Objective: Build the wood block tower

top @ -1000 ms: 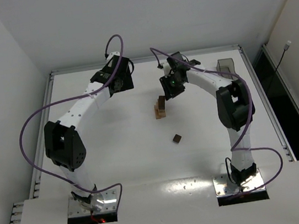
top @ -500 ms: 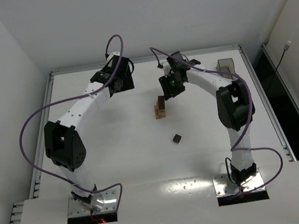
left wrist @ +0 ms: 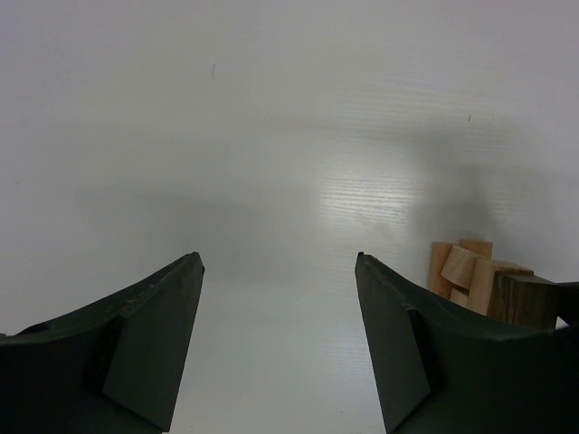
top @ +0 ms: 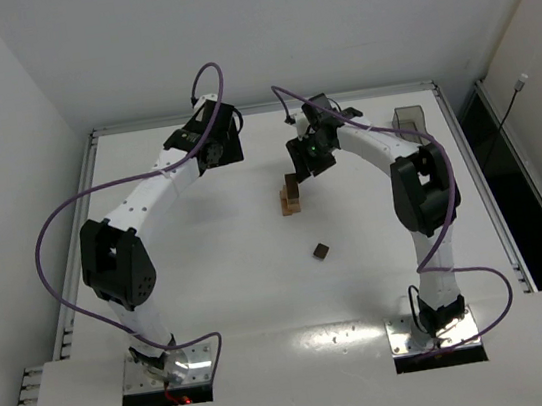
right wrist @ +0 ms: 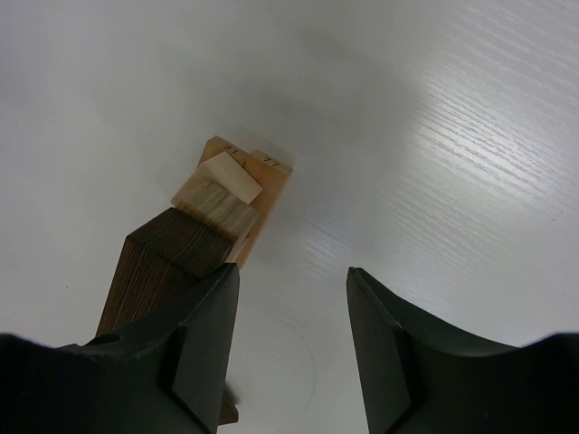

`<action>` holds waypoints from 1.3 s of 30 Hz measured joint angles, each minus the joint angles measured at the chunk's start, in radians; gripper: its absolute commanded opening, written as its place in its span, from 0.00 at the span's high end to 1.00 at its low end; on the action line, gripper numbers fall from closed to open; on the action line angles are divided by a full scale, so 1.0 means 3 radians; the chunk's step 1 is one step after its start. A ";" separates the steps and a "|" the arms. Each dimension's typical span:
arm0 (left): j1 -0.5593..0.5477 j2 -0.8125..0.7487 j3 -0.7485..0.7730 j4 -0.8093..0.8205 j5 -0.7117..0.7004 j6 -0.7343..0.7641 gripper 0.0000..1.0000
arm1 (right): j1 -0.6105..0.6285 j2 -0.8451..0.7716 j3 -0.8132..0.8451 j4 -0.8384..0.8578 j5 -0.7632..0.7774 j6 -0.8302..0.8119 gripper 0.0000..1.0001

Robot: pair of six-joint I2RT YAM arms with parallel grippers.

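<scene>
Seeing the tower (top: 292, 198) standing near the middle of the bench (top: 213, 292): light tan cubes (right wrist: 231, 185) stacked askew, edges turned off square, carrying a grainy dark brown piece (right wrist: 172, 258) on top. Holding the right tool (right wrist: 291, 276) spread apart and empty, that dark piece just outside one finger. Hovering the left tool (left wrist: 278, 262) spread apart over bare bench. Noting a loose dark brown block (top: 321, 250) lying apart, nearer the bases.

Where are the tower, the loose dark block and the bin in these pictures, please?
tower (top: 292, 198): top external view, on its tan middle cubes.
loose dark block (top: 321, 250): top external view, on its top face.
bin (top: 410, 125): top external view, on its smoky wall.
</scene>
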 measured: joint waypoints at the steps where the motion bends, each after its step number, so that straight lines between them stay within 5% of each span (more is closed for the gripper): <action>1: 0.0000 0.0000 0.0000 0.0000 0.0000 0.0000 0.35 | 0.0000 0.0000 0.0000 0.0000 0.0000 0.0000 0.52; 7: 0.0000 0.0000 0.0000 0.0000 0.0014 0.0000 0.35 | 0.0000 0.0000 0.0000 0.0000 0.0005 0.0000 0.55; 15: 0.0000 0.0000 -0.0020 0.0013 0.0020 0.0000 0.35 | -0.0046 -0.0118 -0.0189 0.0053 0.0206 0.0042 0.74; 17: 0.0004 0.0000 -0.0076 0.0034 0.0017 0.0003 0.33 | -0.0094 -0.0289 -0.0407 0.0083 0.0200 -0.0004 0.71; 19: 0.0022 0.0000 -0.0167 0.0051 0.0032 0.0028 0.18 | -0.0132 -0.0521 -0.0657 0.0095 0.0131 -0.0128 0.66; 24: 0.0211 0.0000 -0.0364 0.0048 0.0215 0.0100 0.08 | -0.0108 -0.1195 -0.1386 0.0078 -0.0225 -0.0671 0.56; 31: 0.0587 -0.0001 -0.0487 0.0062 0.0402 0.0151 0.08 | 0.0045 -0.1628 -0.2230 -0.0080 -0.0642 -0.1345 0.55; 39: 0.0575 -0.0100 -0.0544 0.0097 0.0491 0.0191 0.08 | 0.0306 -0.1859 -0.2495 0.0060 -0.0553 -0.1565 0.55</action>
